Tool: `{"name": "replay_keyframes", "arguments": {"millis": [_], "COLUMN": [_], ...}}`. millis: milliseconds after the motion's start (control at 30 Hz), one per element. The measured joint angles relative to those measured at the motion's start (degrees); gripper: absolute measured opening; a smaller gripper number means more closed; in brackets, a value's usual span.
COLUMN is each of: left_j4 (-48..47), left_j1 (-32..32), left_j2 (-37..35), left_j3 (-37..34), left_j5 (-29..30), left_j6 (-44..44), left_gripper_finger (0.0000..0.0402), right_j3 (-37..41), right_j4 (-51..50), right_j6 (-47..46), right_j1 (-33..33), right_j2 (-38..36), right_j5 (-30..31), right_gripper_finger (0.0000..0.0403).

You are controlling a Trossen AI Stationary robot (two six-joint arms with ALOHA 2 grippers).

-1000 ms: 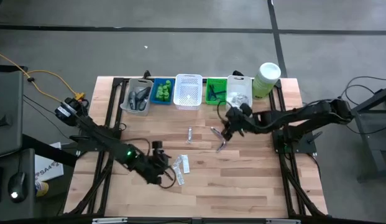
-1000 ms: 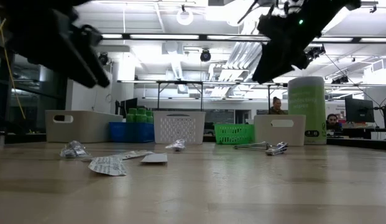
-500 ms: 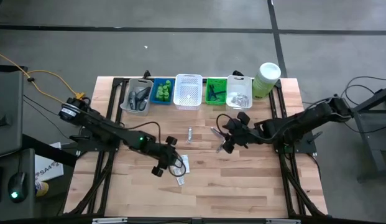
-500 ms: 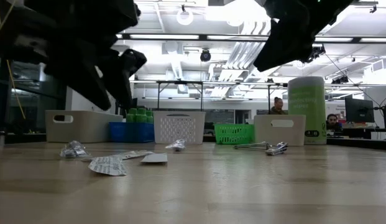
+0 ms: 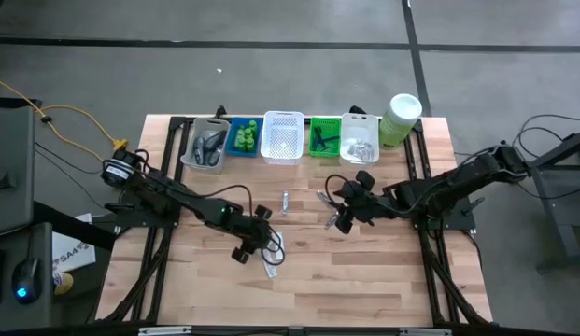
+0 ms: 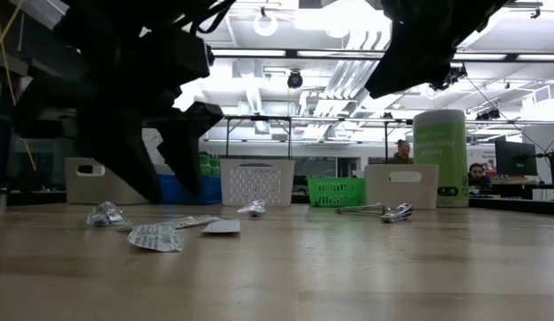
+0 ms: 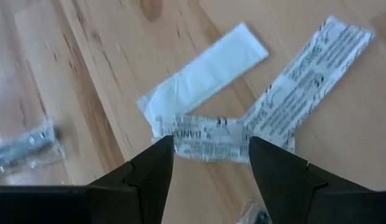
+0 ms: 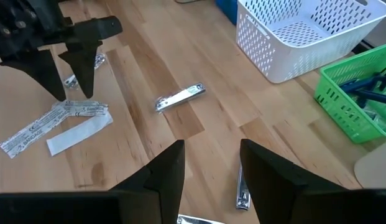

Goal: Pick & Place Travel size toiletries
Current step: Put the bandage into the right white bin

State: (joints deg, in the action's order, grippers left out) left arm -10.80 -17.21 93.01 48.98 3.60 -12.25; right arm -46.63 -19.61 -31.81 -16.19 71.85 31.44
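Note:
Three flat sachets lie on the wood left of centre: a plain white one (image 7: 205, 65) and two printed ones (image 7: 311, 81) (image 7: 202, 142). My left gripper (image 5: 261, 235) (image 7: 210, 144) hangs open just above them, slanting down, its fingertips on either side of the nearer printed sachet without touching it. A silvery packet (image 7: 25, 146) lies beside them. Small silvery clippers (image 8: 180, 98) (image 8: 242, 190) lie mid-table. My right gripper (image 5: 344, 215) (image 8: 211, 171) stays open above the clippers, holding nothing.
A row of baskets lines the far edge: clear (image 5: 207, 145), blue with green bottles (image 5: 243, 137), white (image 5: 282, 137), green (image 5: 324, 137), clear (image 5: 360, 140). A pale-green canister (image 5: 402, 117) stands at the far right. Bare wood spreads toward the near edge.
My left gripper has swung toward the table's right, sunk toward the sachets and rolled about its own line. My right gripper has shifted a little toward the near edge, then kept still. Nothing on the table has moved.

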Motion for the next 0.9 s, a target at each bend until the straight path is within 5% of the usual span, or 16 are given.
{"name": "replay_keyframes", "arguments": {"millis": [900], "left_j4": [3.29], "left_j1": [4.14], "left_j2": [4.55], "left_j3": [0.07], "left_j5": [-4.82], "left_j6": [-2.36], "left_gripper_finger": [0.0208], "right_j3": [-0.02], "right_j4": [0.18], "right_j6": [0.0], "right_j1": [0.0], "right_j2": [0.0], "right_j5": [-0.09], "right_gripper_finger": [0.0148]}}
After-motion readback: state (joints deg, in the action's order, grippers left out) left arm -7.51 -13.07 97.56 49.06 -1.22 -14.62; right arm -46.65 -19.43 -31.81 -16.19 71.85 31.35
